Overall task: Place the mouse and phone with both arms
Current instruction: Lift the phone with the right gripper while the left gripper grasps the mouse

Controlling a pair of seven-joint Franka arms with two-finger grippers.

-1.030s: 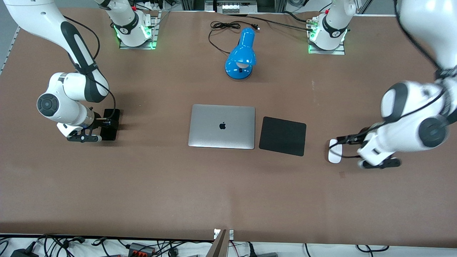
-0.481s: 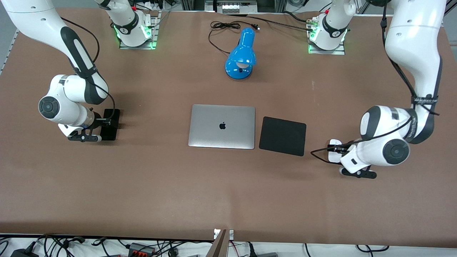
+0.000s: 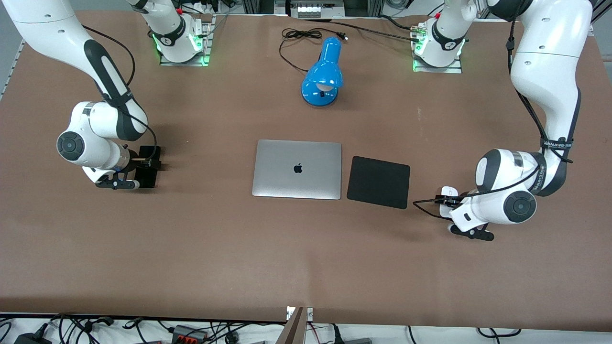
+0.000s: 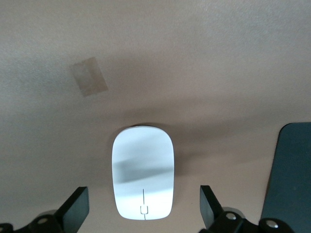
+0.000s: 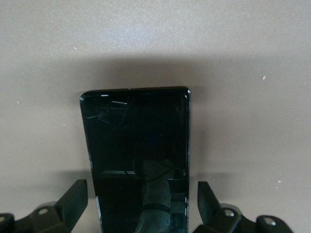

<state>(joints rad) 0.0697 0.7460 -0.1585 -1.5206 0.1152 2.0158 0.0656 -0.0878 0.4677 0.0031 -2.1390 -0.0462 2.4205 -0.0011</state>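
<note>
Pre-grasp step: left gripper (image 4: pixel 144 213) straddles the mouse (image 4: pixel 143 177), right gripper (image 5: pixel 142 206) straddles the phone (image 5: pixel 137 160), both open and empty; next, each should lower and close, then carry toward the mouse pad (image 3: pixel 378 181), which lies at the laptop's (image 3: pixel 297 169) 3 o'clock

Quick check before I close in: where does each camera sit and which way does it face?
Front view: high across the table, facing both arms, laptop between them.
Left wrist view: on the left arm, looking down at the mouse between the open left pincer.
Right wrist view: on the right arm, over the phone, right pincer open.
Shared: front and left wrist show the mouse pad.
</note>
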